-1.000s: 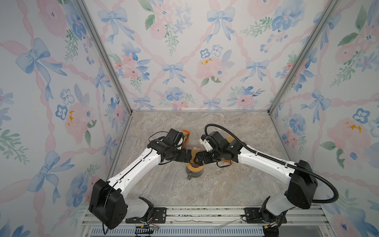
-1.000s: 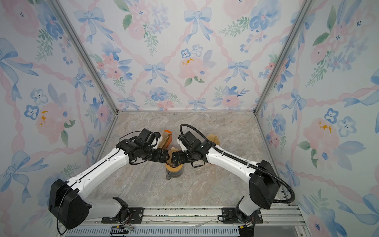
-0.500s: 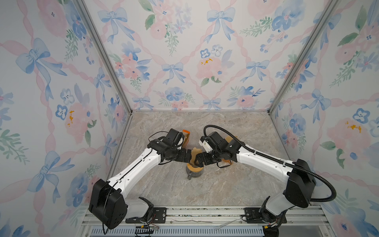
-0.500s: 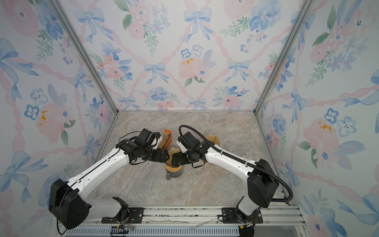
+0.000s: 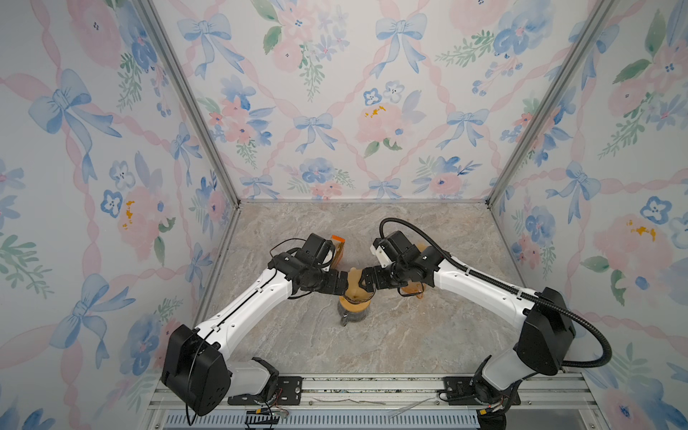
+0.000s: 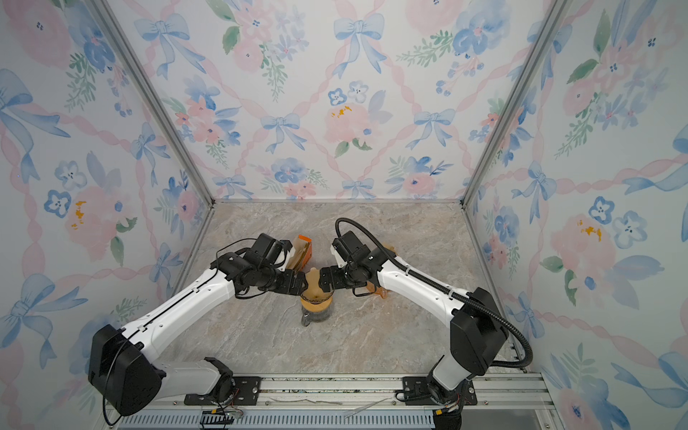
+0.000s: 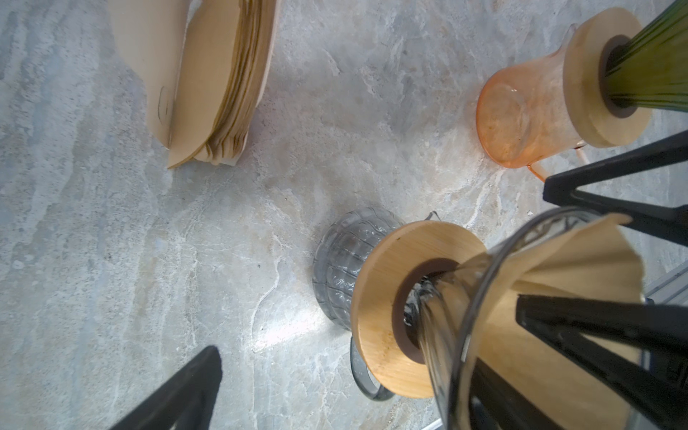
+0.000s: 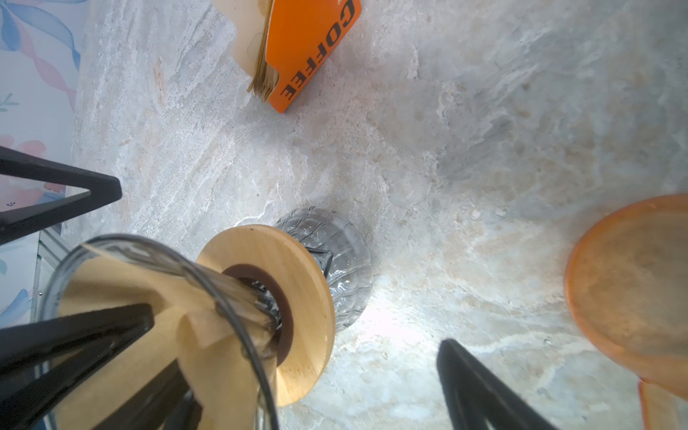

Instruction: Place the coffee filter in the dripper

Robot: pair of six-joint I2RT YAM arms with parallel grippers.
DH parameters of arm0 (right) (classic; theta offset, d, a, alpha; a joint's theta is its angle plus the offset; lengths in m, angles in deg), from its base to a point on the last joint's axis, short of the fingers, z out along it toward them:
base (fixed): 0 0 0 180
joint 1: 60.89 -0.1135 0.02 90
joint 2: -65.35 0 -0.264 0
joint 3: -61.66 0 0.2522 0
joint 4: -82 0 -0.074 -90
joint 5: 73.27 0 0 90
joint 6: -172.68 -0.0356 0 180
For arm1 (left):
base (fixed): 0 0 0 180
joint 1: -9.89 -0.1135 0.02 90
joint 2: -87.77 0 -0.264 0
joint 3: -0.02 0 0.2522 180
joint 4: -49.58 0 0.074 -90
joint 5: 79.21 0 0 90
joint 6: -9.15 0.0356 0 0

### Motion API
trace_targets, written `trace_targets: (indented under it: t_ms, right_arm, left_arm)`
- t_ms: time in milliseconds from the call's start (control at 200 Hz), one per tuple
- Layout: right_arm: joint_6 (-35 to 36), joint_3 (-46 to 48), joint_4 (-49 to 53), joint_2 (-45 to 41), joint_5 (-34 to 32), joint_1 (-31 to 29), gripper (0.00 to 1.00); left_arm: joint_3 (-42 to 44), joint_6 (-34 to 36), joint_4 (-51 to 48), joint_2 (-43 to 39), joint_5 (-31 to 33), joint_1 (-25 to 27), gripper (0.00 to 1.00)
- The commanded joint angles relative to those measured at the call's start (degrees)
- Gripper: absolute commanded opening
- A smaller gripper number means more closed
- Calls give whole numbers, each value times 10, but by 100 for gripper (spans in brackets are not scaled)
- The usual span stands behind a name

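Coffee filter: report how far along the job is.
Done: the coffee filter sits inside the glass dripper. In hand: left gripper and right gripper, both open, each have a finger on the paper, apparently spreading it. Left: flatten the fold standing above the rim, then withdraw.

Filter (image 7: 580, 257) in dripper (image 7: 376, 305) atop carafe (image 7: 338, 260), ctr; filter pack (image 6: 303, 253) behind-L, 2nd carafe (image 7: 521, 111) behind-R.

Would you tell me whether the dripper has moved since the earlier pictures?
No; the dripper keeps its spot relative to the orange filter pack.
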Motion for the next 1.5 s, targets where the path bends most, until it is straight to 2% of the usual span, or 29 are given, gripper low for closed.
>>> trace_targets:
  t_ms: [0,275,820,1120,1215,1495]
  right_arm:
    - [-7,-11,25,10,-23,3,96]
    - [-11,3,28,2,-48,3,96]
    - [-12,8,27,-5,-55,6,96]
    - [-6,21,-20,-19,11,5,96]
    - [-3,18,-19,-15,14,3,96]
    - [5,3,1,4,3,-4,96]
  left_arm:
    - [5,-8,4,-1,5,3,98]
    - [12,-13,4,-5,8,2,98]
    - [22,-16,3,-17,8,-2,98]
    - [2,-15,14,-12,-27,-5,98]
    - [-6,-12,20,-10,-44,-8,98]
    - [-17,-1,21,5,-41,-14,98]
